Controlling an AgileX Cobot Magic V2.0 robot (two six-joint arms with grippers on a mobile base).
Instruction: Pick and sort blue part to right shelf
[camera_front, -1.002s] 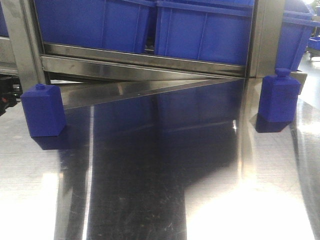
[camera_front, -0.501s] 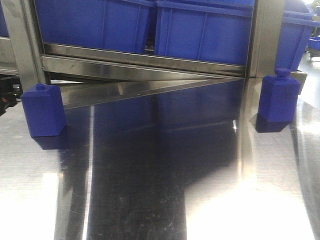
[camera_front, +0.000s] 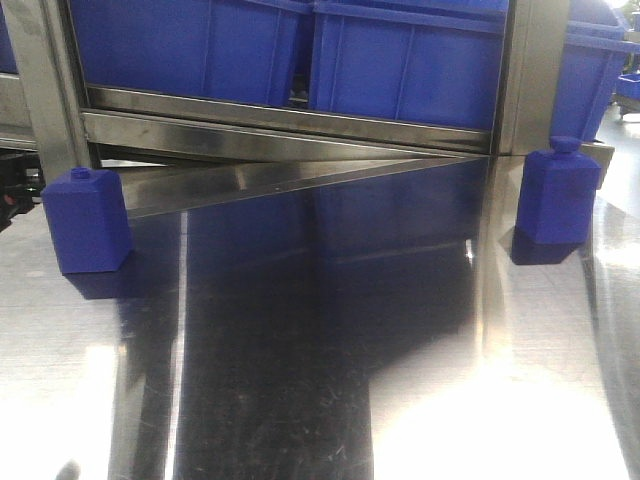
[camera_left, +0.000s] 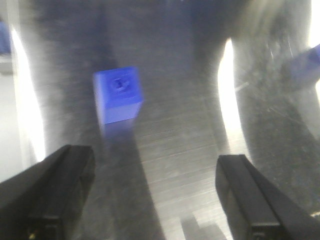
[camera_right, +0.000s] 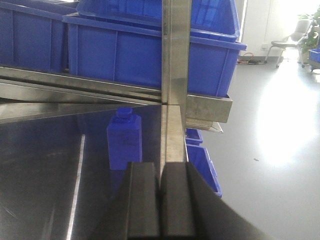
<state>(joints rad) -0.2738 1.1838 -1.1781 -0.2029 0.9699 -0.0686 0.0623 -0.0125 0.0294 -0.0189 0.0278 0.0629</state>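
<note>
On the left wrist camera, the left blue part (camera_left: 118, 95) stands upright on the steel table (camera_left: 175, 150). I see it from above, with its round cap facing the lens. It sits ahead of the left gripper (camera_left: 150, 197), off toward the left finger's side and clear of both fingers (camera_left: 60, 192). That gripper is spread wide, with one dark finger at each lower corner of the view and only bare tabletop between them. The picture is blurred, so I can't make out finer detail on the block.

The right wrist camera shows the right gripper (camera_right: 160, 200) with its two fingers pressed flat together and nothing caught between them. The right blue part (camera_right: 125, 137) stands upright beyond the tips and a little to the left, untouched. It is just beside the steel upright (camera_right: 175, 75) of the shelf (camera_right: 207, 106).

On the front camera both blocks are on the table, well apart from each other. One is near the rack's left post and the other is at the foot of the right upright. Behind them runs the shelf's front rail, with large blue bins (camera_front: 400, 70) sitting above it. I can't make out either gripper clearly from this view.
</note>
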